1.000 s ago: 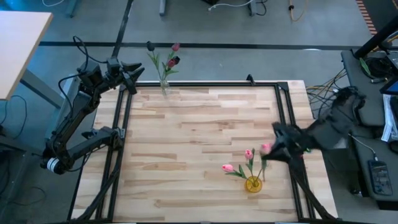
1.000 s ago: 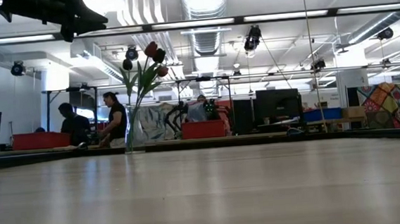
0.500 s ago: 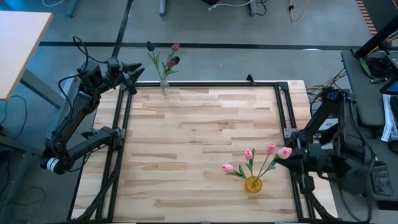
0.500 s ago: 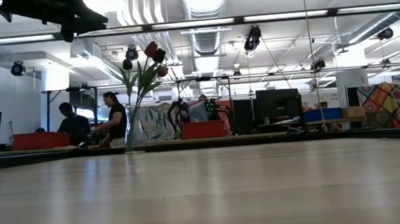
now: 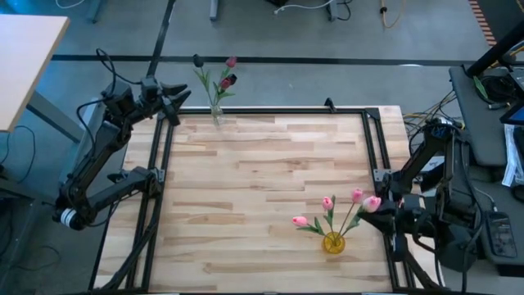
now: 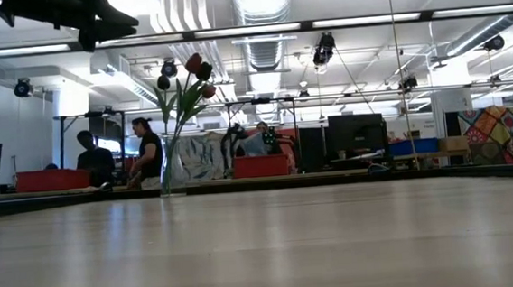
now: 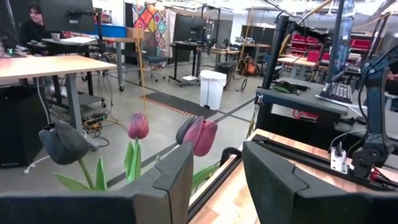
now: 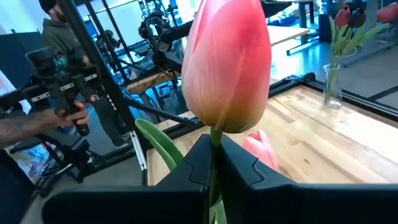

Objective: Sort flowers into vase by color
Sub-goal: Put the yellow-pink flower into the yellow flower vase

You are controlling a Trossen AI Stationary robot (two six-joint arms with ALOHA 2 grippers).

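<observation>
A yellow vase (image 5: 332, 242) near the table's near right corner holds pink tulips (image 5: 327, 202). My right gripper (image 5: 383, 206) is just to its right, shut on another pink tulip (image 8: 229, 68) whose head stands beyond the fingertips. A clear vase (image 5: 216, 115) at the far edge holds dark maroon tulips (image 7: 199, 134), their stems standing in it. My left gripper (image 7: 217, 162) is open and waits raised off the table's far left corner (image 5: 182, 96), facing those dark tulips. My right gripper pinches the pink tulip's thin green stem just below the head (image 8: 214, 142) between its two fingers (image 8: 245, 163). The fingers come about level from the table's right side. The head (image 5: 373, 202) points up; the stem runs down between the fingers.
A black frame rail (image 5: 375, 156) runs along the table's right edge beside my right arm. The wooden top (image 5: 262, 172) stretches between the two vases. People (image 6: 147, 156) stand in the room beyond the table, one holding a device (image 8: 62, 93).
My right arm has folded back from its reach over the yellow vase toward the table's right edge and settled slightly nearer. A pink tulip head now shows at its fingertips, right of the vase's own blooms. The left arm has kept still.
</observation>
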